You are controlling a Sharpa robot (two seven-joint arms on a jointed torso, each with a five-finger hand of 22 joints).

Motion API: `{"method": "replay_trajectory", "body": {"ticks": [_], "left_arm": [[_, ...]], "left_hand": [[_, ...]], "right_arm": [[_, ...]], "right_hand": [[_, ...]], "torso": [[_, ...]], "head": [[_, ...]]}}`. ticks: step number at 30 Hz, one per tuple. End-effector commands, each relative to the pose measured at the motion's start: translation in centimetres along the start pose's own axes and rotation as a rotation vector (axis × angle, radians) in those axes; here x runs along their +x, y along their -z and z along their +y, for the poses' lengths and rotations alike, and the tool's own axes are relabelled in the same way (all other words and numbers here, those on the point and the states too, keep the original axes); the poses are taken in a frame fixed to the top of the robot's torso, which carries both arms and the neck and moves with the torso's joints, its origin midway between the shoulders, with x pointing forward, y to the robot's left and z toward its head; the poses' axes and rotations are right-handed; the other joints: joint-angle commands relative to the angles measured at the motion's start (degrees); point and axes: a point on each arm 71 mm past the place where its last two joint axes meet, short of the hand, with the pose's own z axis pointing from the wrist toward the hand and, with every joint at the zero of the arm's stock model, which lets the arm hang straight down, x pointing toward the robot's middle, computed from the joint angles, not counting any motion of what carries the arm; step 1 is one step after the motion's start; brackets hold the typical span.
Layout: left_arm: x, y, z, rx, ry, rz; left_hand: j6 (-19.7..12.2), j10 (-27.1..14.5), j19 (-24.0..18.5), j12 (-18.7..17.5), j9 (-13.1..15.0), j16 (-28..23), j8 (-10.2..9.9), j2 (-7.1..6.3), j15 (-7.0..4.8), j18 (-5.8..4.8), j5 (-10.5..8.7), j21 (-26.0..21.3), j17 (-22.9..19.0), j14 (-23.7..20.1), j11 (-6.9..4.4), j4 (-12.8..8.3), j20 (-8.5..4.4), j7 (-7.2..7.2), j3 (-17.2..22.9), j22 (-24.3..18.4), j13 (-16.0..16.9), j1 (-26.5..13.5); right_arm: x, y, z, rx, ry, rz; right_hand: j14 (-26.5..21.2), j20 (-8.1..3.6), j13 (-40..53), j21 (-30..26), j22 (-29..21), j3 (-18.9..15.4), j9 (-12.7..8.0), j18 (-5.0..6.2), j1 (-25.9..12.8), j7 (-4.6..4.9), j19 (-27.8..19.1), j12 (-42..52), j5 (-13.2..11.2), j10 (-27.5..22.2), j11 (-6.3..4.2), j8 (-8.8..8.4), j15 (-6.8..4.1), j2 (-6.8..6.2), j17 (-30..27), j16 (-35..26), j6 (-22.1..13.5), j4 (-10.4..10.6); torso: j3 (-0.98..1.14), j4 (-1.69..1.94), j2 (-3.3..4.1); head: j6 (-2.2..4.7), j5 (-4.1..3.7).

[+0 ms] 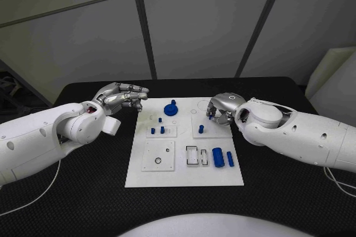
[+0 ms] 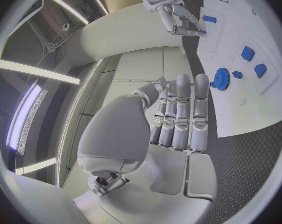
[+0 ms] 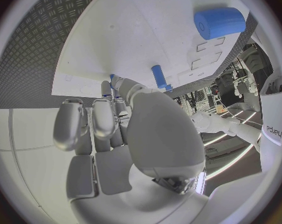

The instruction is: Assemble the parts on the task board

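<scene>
the task board (image 1: 185, 175) lay flat in the middle of the black table (image 1: 74, 206), long side running away from the robot. on its far end stood a blue gear (image 1: 171, 110) with a small knob on top; in the left wrist view the same gear (image 2: 222, 78) sat near the board's edge. just nearer the robot, small blue pegs (image 1: 157, 129) stood upright in a raised oblong tile, and a single blue peg (image 1: 201, 128) stood in the neighbouring tile to the right. further toward the robot, on the right half of the board, a thick blue cylinder (image 1: 218, 157) lay on its side with a thinner blue pin (image 1: 231, 159) just beside it — both next to some rectangular outlined slots. the left hand (image 1: 122, 98) hovered beside the board's far left corner, off the plate, its fingers (image 2: 181, 114) curled in side by side with nothing between them. the right hand (image 1: 221, 109) hung over the far right part of the board, fingers pointing down near the single peg; in the right wrist view a small blue piece (image 3: 113, 78) showed at the fingertips — whether it was pinched or merely touched, could not tell.
</scene>
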Motion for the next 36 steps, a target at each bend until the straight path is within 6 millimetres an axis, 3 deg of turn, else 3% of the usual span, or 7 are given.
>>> {"method": "replay_trajectory", "body": {"ticks": [1, 10, 20, 25, 29, 32, 36], "left_arm": [[0.1, -0.1, -0.1, 0.012, 0.009, 0.011], [0.0, -0.1, -0.1, 0.01, 0.009, 0.011], [0.3, -0.3, -0.1, 0.015, 0.01, 0.013], [0.5, -0.4, -0.1, 0.02, 0.011, 0.015], [0.8, -0.6, -0.1, 0.023, 0.013, 0.018], [1.0, -0.8, -0.1, 0.025, 0.014, 0.02], [1.3, -1.0, -0.1, 0.026, 0.014, 0.019]], "left_hand": [[-0.32, -0.24, -0.31, 0.16, -0.07, -0.34, 0.26, 0.6, 0.12, 1.91, 0.01, -0.11, -0.05, -0.44, -0.04, -0.06, -0.07, 0.11, -0.39, -0.05, 0.08, 0.13], [-0.64, -0.64, -0.4, 0.37, -0.16, -0.5, 0.24, 0.68, 0.22, 1.9, 0.01, -0.32, -0.25, -0.63, 0.11, -0.12, -0.01, 0.28, -0.46, -0.15, 0.14, 0.16], [-0.72, -0.75, -0.42, 0.44, -0.18, -0.53, 0.25, 0.73, 0.26, 1.89, 0.01, -0.37, -0.31, -0.66, 0.15, -0.11, 0.02, 0.33, -0.49, -0.18, 0.17, 0.14], [-0.75, -0.8, -0.43, 0.5, -0.19, -0.55, 0.26, 0.76, 0.28, 1.89, 0.02, -0.41, -0.35, -0.68, 0.17, -0.09, 0.04, 0.35, -0.51, -0.2, 0.18, 0.11], [-0.76, -0.82, -0.44, 0.51, -0.19, -0.55, 0.27, 0.78, 0.29, 1.89, 0.02, -0.42, -0.36, -0.68, 0.18, -0.09, 0.04, 0.36, -0.51, -0.2, 0.19, 0.1], [-0.76, -0.84, -0.45, 0.57, -0.19, -0.57, 0.3, 0.82, 0.3, 1.88, 0.01, -0.46, -0.39, -0.7, 0.19, -0.06, 0.06, 0.37, -0.53, -0.22, 0.21, 0.07], [-0.77, -0.88, -0.46, 0.66, -0.2, -0.58, 0.34, 0.79, 0.33, 1.88, 0.01, -0.51, -0.43, -0.7, 0.2, -0.03, 0.09, 0.37, -0.61, -0.25, 0.24, -0.01]], "right_arm": [[-0.8, 0.4, 0.1, -0.002, -0.004, -0.069], [-1.7, 1.4, 1.3, -0.041, -0.038, -0.11], [-2.9, 2.1, 5.5, -0.152, -0.098, -0.143], [-3.1, 1.9, 7.5, -0.204, -0.124, -0.143], [-3.0, 1.5, 9.4, -0.248, -0.143, -0.125], [-2.6, 1.0, 10.5, -0.27, -0.154, -0.102], [-1.4, 0.7, 11.8, -0.294, -0.171, -0.068]], "right_hand": [[2.97, 0.03, 0.1, 0.28, 0.12, 0.19, -0.03, -0.72, -0.54, 0.01, 0.16, -0.39, 0.18, 0.78, -0.2, -0.14, -0.35, 0.0, 0.09, 0.34, 0.33, -0.22], [2.98, 0.02, 0.13, 0.61, 0.49, 0.42, -0.04, -0.75, -0.91, -0.02, 0.13, -0.6, 0.54, 0.86, -0.21, -0.18, -0.36, 0.02, 0.17, 0.62, 0.39, -0.34], [3.0, 0.01, 0.16, 0.91, 0.82, 0.71, -0.06, -0.77, -1.22, 0.01, 0.06, -0.84, 1.11, 0.9, -0.19, -0.27, -0.34, 0.02, 0.34, 1.01, 0.38, -0.54], [3.0, 0.0, 0.16, 0.98, 0.88, 0.82, -0.07, -0.77, -1.29, 0.04, 0.03, -0.92, 1.28, 0.91, -0.17, -0.3, -0.32, 0.04, 0.39, 1.12, 0.36, -0.62], [3.0, 0.0, 0.17, 0.99, 0.89, 0.85, -0.07, -0.76, -1.31, 0.05, 0.01, -0.94, 1.32, 0.91, -0.16, -0.31, -0.32, 0.05, 0.4, 1.15, 0.36, -0.64], [3.0, 0.0, 0.17, 0.97, 0.86, 0.85, -0.07, -0.76, -1.32, 0.06, -0.01, -0.95, 1.34, 0.91, -0.16, -0.31, -0.32, 0.04, 0.39, 1.16, 0.36, -0.65], [2.99, 0.0, 0.17, 0.93, 0.8, 0.87, -0.08, -0.74, -1.36, 0.07, -0.05, -0.98, 1.37, 0.9, -0.14, -0.33, -0.31, 0.04, 0.33, 1.12, 0.34, -0.67]], "torso": [[-0.01, -0.01, -0.02], [-0.06, 0.03, -0.02], [-0.1, 0.08, 0.0], [-0.12, 0.12, 0.01], [-0.26, 0.28, 0.01], [-0.21, 0.12, 0.06], [-0.26, 0.18, 0.07]], "head": [[0.1, -0.08], [0.05, 0.1], [-0.06, 0.8], [-0.22, 1.7], [-0.36, 2.58], [-0.42, 3.43], [-0.69, 4.17]]}}
